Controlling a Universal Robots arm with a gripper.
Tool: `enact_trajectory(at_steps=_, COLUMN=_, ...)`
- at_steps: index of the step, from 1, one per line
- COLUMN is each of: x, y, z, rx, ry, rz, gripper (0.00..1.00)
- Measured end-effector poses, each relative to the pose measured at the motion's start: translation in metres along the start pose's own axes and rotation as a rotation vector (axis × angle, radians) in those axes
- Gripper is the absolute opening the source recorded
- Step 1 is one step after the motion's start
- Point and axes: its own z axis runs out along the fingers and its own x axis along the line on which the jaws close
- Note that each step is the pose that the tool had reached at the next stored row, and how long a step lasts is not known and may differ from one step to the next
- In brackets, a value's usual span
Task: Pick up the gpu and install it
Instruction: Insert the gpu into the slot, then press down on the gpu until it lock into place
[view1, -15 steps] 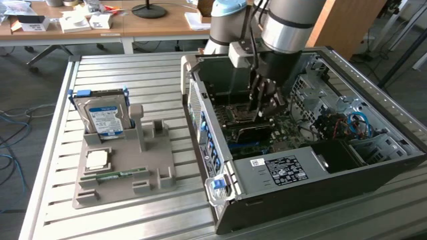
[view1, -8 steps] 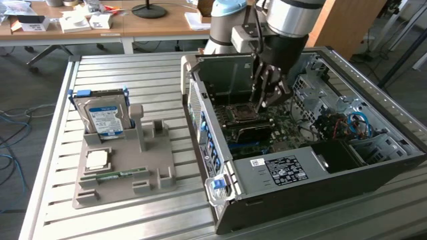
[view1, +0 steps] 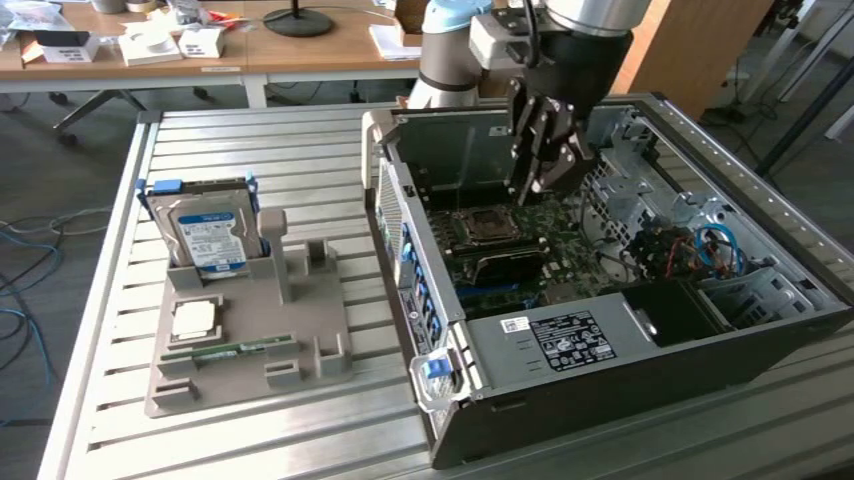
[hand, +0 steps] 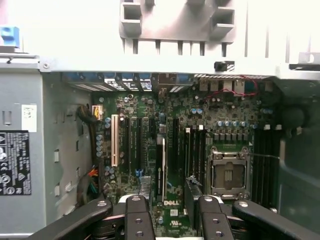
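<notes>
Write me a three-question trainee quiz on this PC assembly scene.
1. True or false: the gripper hangs over the open computer case with its fingers apart and nothing between them.
2. Where does the hard drive stand? A) inside the case B) upright in the grey holder C) flat on the wooden desk
3. Name the thin green part lying flat in the holder.
Key: 1 true; 2 B; 3 the memory stick.
</notes>
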Motion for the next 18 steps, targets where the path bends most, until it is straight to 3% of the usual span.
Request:
enact_trajectory(at_steps=5, x=-0.0003, y=0.0, z=-0.0111, rx=0.0, ry=0.0, rz=0.0, gripper=0.41)
enact_trajectory(at_steps=18, x=-0.0003, y=0.0, z=-0.0112, rx=0.0, ry=0.0, rz=0.0, gripper=0.41)
